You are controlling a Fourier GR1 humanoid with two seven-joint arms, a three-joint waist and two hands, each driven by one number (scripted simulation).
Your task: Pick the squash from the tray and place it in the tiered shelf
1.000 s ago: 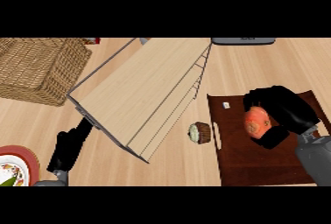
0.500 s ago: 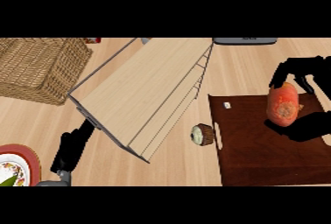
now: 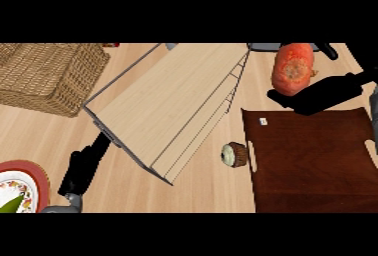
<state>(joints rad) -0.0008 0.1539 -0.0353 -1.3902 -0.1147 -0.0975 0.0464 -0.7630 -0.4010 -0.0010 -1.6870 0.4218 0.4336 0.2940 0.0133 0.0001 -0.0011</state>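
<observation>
The orange squash is up in the air beyond the far edge of the brown tray, just right of the tiered shelf's top right corner. My right hand is shut on it from the right and below, and hides its lower side. The light wooden tiered shelf fills the middle of the view, tilted, with its thin stacked levels showing along its right edge. My left hand rests open at the lower left, close to the shelf's near corner.
A cupcake stands between the shelf and the tray's left edge. A small white tag lies on the tray's far left corner. A wicker basket sits at the upper left, a patterned plate at the lower left.
My right hand has lifted the squash off the tray and carried it away from me and leftward, toward the shelf's top right corner. The left hand has stayed in place.
</observation>
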